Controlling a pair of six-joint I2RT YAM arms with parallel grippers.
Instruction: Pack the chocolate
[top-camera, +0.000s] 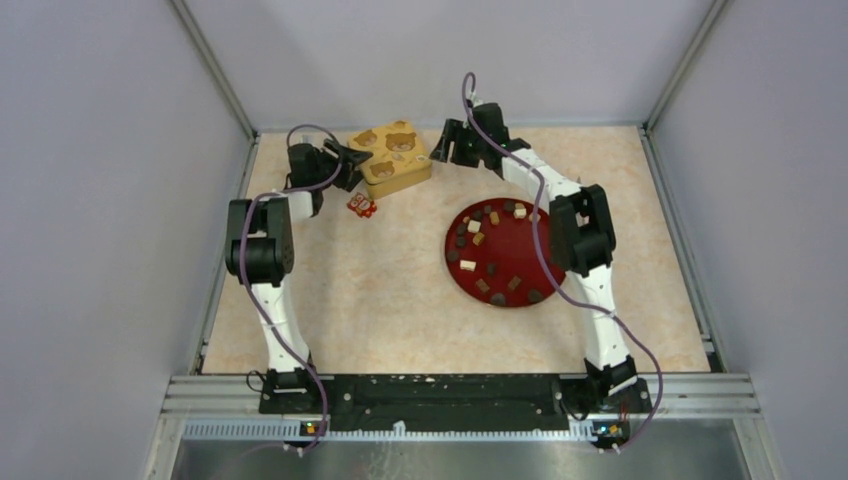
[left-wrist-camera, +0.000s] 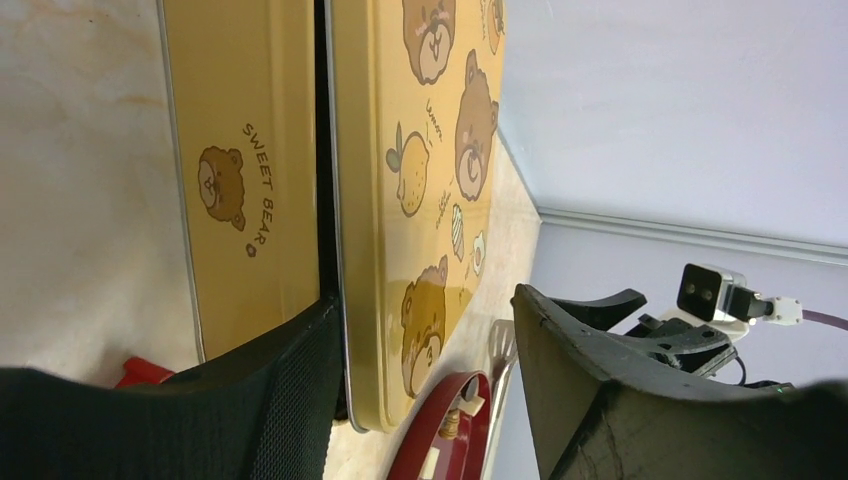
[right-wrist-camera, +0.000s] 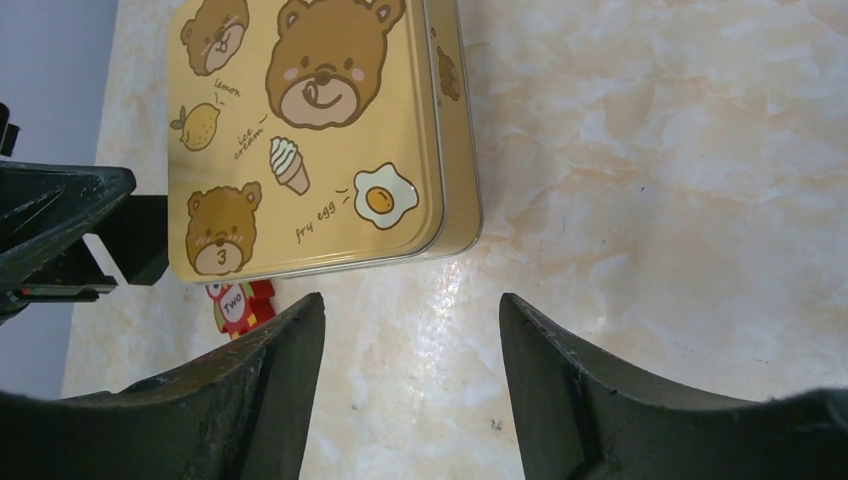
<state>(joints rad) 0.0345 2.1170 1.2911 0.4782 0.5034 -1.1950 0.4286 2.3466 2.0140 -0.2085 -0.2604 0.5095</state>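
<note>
The chocolate (top-camera: 478, 238), dark lumps and pale cubes, lies scattered on a dark red plate (top-camera: 520, 265) right of centre. At the back stands a tan tin (top-camera: 395, 175) with its bear-printed lid (top-camera: 388, 148) on top, slightly askew. In the left wrist view a dark gap shows between the lid (left-wrist-camera: 420, 200) and the tin's base (left-wrist-camera: 250, 200). My left gripper (left-wrist-camera: 428, 300) is open at the tin's left corner, the lid's edge between its jaws, the far finger (left-wrist-camera: 560, 380) clear of it. My right gripper (right-wrist-camera: 410, 300) stands open over bare table beside the tin (right-wrist-camera: 310, 130).
A small red-and-white piece lies on the table just in front of the tin, also seen in the right wrist view. The plate's rim (left-wrist-camera: 470, 400) shows past the lid. Grey walls enclose the table on three sides.
</note>
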